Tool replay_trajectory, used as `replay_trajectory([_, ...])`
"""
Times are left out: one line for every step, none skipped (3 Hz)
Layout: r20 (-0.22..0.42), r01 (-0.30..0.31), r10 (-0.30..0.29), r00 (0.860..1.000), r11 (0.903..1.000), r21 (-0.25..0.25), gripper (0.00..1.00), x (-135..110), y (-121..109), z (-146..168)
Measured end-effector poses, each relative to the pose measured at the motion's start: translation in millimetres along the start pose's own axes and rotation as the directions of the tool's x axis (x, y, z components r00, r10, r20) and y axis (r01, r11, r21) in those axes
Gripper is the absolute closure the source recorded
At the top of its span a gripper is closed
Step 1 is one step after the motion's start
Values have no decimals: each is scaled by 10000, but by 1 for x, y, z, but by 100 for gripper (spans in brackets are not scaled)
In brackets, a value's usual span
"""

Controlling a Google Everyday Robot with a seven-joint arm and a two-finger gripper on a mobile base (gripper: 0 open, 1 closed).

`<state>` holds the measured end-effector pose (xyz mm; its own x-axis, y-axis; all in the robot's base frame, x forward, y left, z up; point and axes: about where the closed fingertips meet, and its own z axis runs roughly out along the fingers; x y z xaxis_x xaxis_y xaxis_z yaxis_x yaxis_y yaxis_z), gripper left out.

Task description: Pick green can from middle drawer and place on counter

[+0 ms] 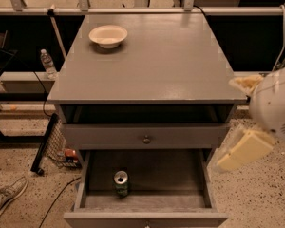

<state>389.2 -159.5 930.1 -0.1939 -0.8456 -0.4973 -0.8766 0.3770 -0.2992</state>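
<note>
The green can [121,183] stands upright in the open middle drawer [199,175], left of centre near its front wall, silver top up. The counter [161,61] is the broad grey top of the cabinet. My gripper [243,118] hangs off the cabinet's right side, level with the counter's front right corner and the drawer below. It is open and empty, with one cream finger [246,83] up by the counter edge and the other one [244,151] lower down. It is well to the right of the can and above it.
A white bowl [108,35] sits on the counter at the back left. A shut drawer front with a round knob [146,139] is above the open drawer. A water bottle [48,63] stands on a grey ledge at the left, and a shoe [7,196] and cables lie on the floor there.
</note>
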Motion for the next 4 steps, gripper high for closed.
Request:
replay_trajectory([482,-452,464,9978,9987,-243,0,18,22,45])
replay_trajectory([694,-926,961,9929,9943,-524,0,38,40,99])
replay_trajectory([827,-1990,2073,9748,9750,-987,0,64,75,191])
replay_trajectory([843,-2030,2118,9737,9739,-1019,0,66,75,195])
